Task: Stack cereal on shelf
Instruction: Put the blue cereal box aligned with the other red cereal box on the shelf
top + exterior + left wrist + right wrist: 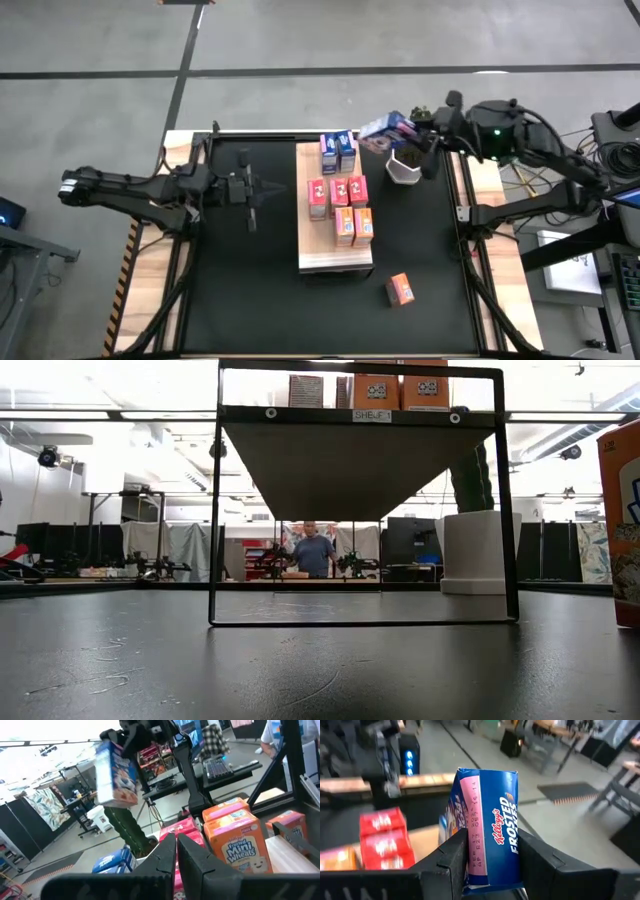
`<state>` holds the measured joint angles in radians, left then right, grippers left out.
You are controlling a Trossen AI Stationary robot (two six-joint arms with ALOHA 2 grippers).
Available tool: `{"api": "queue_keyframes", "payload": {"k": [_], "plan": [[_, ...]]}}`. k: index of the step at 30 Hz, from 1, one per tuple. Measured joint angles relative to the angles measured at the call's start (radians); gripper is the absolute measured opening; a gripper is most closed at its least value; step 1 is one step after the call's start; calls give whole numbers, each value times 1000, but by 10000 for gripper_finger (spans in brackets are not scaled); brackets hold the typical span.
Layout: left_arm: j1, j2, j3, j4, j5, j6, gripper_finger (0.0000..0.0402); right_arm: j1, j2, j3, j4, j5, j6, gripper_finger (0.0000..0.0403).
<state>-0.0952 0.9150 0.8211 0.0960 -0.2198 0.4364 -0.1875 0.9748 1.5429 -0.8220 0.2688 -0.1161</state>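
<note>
Risk: right gripper (487, 862), clamped on a blue box (487, 827), could topple boxes (340, 195) crowding the shelf (335, 262).

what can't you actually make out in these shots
- Low view: both grippers are out of frame above; the orange box is cut by the edge.
- High view: prints on the boxes on the shelf are too small to read.
- Right wrist view: the fingers hide the blue box bottom.

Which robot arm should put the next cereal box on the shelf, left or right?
Probably the right. Its claw already grips a blue cereal box, held in the air beside the shelf near the white pot. The left claw is shut and holds nothing.
</note>
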Motion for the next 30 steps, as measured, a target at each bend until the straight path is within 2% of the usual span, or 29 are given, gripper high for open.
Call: {"api": "queue_keyframes", "payload": {"k": [5,9,13,17,21,26,30], "plan": [[0,-1,55,-82,-73,21,0,0,83,8,126,-21,-17,139],[1,0,80,-132,-151,23,0,0,187,50,159,-85,-70,139],[2,-6,90,-134,-158,26,18,9,307,123,168,-97,-142,139],[6,-9,115,-146,-157,31,64,12,422,222,170,-97,-206,139],[24,-10,136,-143,-157,66,133,13,521,336,155,-104,-259,139],[76,-10,147,-131,-156,110,219,13,623,472,85,-169,-294,139],[137,-6,142,-131,-97,120,264,16,684,523,63,-200,-322,139]]}}
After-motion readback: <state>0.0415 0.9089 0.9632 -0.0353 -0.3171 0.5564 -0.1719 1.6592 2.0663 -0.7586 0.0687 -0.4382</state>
